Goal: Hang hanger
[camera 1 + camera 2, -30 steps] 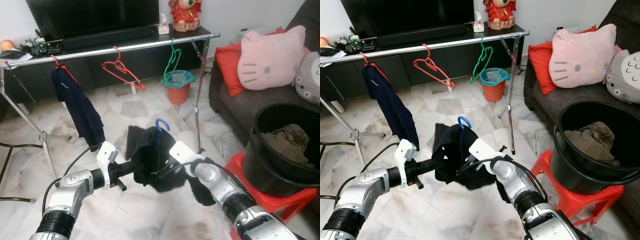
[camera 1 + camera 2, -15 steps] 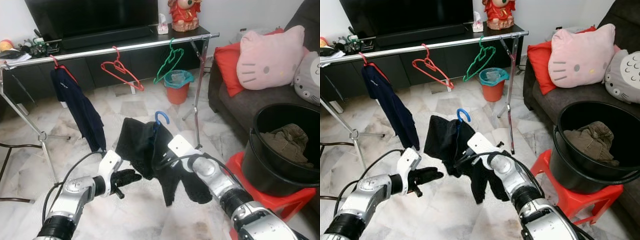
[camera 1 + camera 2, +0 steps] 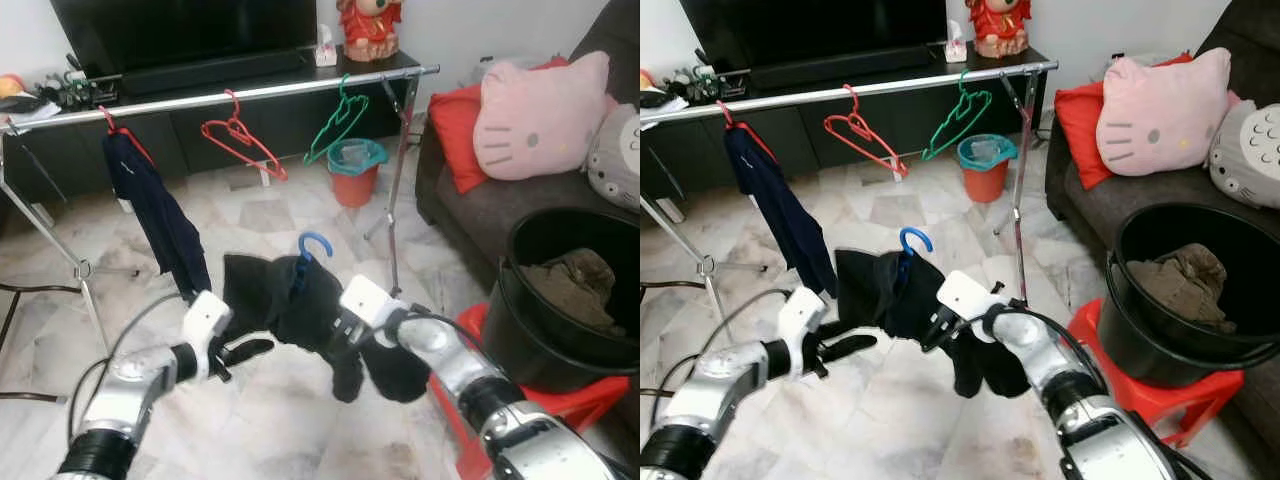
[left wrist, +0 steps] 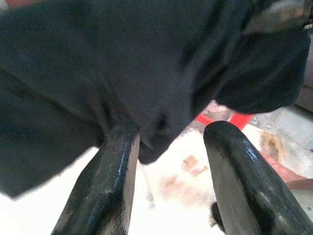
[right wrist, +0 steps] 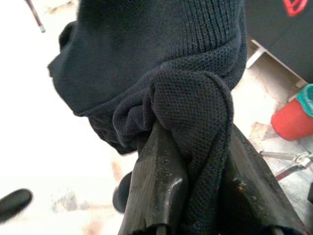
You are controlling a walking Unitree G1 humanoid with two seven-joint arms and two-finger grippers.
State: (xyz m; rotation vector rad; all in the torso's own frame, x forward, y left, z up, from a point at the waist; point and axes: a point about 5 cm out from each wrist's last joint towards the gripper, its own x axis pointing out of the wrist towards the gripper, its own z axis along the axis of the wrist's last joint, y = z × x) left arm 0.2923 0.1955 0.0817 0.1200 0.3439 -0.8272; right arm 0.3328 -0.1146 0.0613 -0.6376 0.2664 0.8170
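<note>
My left hand is spread open, fingers just beneath the black garment and gripping nothing. The garment hangs on the blue hanger, at 6 o'clock from the clothes rail. At 3 o'clock of it, my right hand is clamped on a bunched fold of that garment.

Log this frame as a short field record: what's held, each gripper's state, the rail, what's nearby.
held item: black garment on a blue hanger
right gripper: shut on the garment
left gripper: open, fingers beside the garment's lower edge
rail: navy shirt, red hanger, green hanger
nearby: black bucket holding clothes
</note>
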